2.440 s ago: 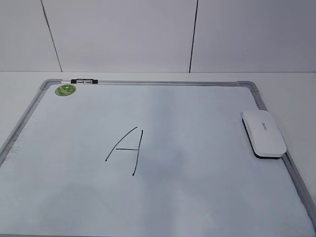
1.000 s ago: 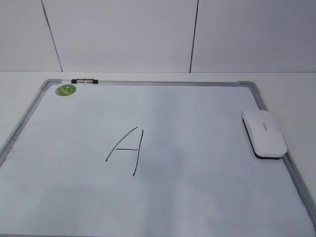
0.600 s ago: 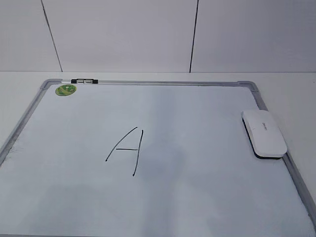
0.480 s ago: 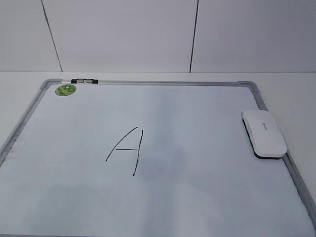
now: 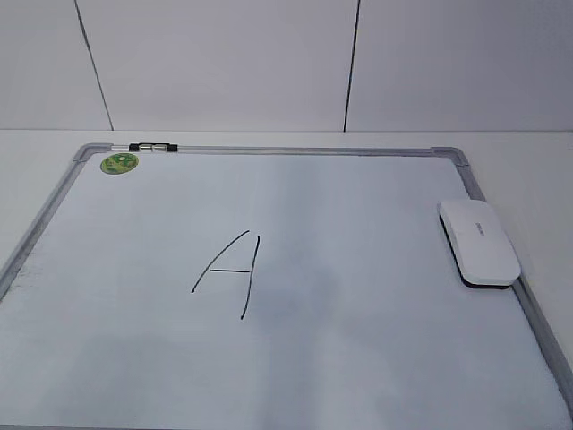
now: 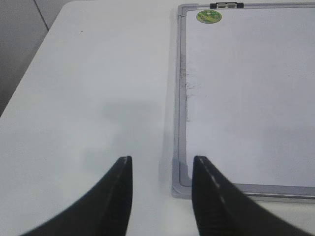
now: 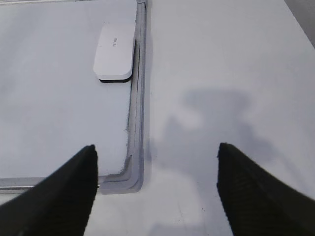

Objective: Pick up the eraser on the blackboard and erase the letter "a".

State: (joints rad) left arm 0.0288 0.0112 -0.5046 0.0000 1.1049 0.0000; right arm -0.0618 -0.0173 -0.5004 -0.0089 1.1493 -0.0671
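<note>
Edges of the blackboard (image 5: 376, 358) are running out of the exterior picture at the bottom and the left, so its near corners are showing only in the wrist views. Grey lettering on the eraser (image 5: 478, 242) is too small to read. Only one mark is showing on the board, a tall stroked capital A (image 5: 226, 273) near the middle; the letter "a" in its small form is not making itself out anywhere in these pictures. Neither arm is appearing in the exterior view.

Compared with the pictures from the seconds before, nothing is shifting: the eraser, the capital A and the green sticker (image 5: 118, 163) are sitting in the same spots.

The eraser is lying flat on the board's right side, its outer long edge just beside the grey frame, well apart from the capital A. In the right wrist view the right gripper (image 7: 156, 189) is hovering over the bare table (image 7: 221, 59) just outside the board's near right corner, its fingers (image 7: 66, 189) standing wide apart with nothing between them; the eraser (image 7: 115, 51) is lying ahead of it and to the left, well apart. The left gripper (image 6: 161, 196) is hanging near the board's near left corner (image 6: 181, 179), its fingers (image 6: 118, 196) parted and empty, with the sticker (image 6: 208, 16) far ahead at the top corner.
</note>
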